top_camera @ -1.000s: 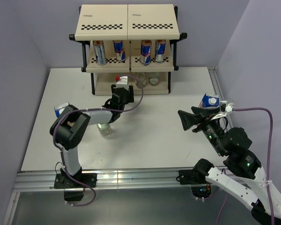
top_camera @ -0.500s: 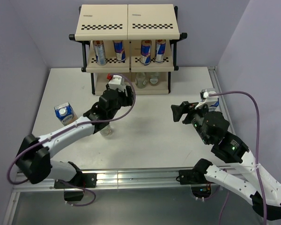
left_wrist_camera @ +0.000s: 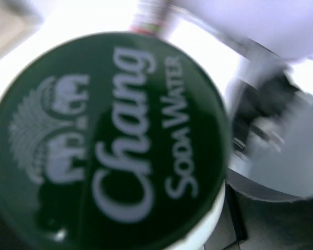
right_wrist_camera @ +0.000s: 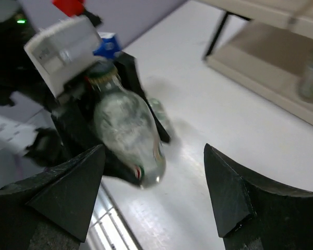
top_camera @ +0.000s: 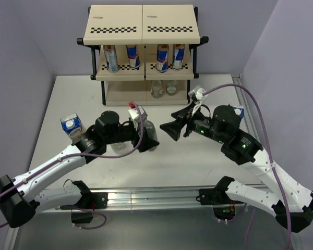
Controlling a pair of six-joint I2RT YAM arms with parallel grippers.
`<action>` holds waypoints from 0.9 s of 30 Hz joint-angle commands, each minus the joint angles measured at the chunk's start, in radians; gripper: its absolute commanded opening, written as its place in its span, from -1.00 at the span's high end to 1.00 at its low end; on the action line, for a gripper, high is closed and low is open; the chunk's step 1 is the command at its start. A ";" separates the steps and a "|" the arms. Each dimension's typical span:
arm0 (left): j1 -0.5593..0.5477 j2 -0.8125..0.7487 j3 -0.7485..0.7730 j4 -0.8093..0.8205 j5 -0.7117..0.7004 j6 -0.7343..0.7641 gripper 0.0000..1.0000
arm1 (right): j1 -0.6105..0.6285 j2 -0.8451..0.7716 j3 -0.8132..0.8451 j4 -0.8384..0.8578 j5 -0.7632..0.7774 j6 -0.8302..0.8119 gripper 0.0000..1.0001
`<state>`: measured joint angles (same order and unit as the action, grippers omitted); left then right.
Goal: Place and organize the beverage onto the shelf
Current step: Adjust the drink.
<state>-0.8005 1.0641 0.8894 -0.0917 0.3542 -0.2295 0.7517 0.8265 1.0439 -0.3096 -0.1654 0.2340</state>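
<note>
- The left gripper (top_camera: 146, 137) is clenched around a small clear bottle (top_camera: 151, 131) with a dark green round cap (left_wrist_camera: 107, 140), near the tabletop's middle.
- The right gripper (top_camera: 173, 130) is spread wide, facing the bottle without touching it.

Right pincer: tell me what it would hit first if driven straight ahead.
The soda water bottle held in the left pincer; the right wrist view shows it centred ahead of the open right pincer. Nothing shows between, though depth is unclear.

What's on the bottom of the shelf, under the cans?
Two clear bottles stand on the right half of the bottom tier of the shelf. The tier holding the cans covers their tops and anything farther back.
</note>
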 commanded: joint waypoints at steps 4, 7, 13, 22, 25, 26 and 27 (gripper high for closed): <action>-0.054 -0.061 0.011 0.207 0.416 0.101 0.99 | 0.001 0.114 0.117 0.105 -0.315 0.014 -0.61; -0.069 -0.056 0.006 0.231 0.466 0.101 0.99 | 0.006 0.115 0.097 0.156 -0.353 0.030 -0.60; -0.092 -0.012 0.057 0.182 0.471 0.124 0.99 | 0.018 0.143 0.088 0.179 -0.500 0.044 -0.58; -0.108 0.023 0.101 0.161 0.468 0.130 0.99 | 0.041 0.175 0.064 0.208 -0.504 0.041 -0.47; -0.112 0.022 0.105 0.158 0.476 0.134 0.99 | 0.051 0.184 0.061 0.191 -0.465 0.021 -0.42; -0.114 0.020 0.105 0.158 0.474 0.136 0.99 | 0.054 0.184 0.058 0.191 -0.458 0.018 -0.40; -0.115 0.017 0.105 0.156 0.468 0.137 0.99 | 0.055 0.184 0.053 0.194 -0.453 0.018 -0.37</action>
<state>-0.9005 1.1130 0.9070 -0.0631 0.7708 -0.1143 0.7975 1.0107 1.1049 -0.1452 -0.6453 0.2695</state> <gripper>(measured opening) 0.705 0.695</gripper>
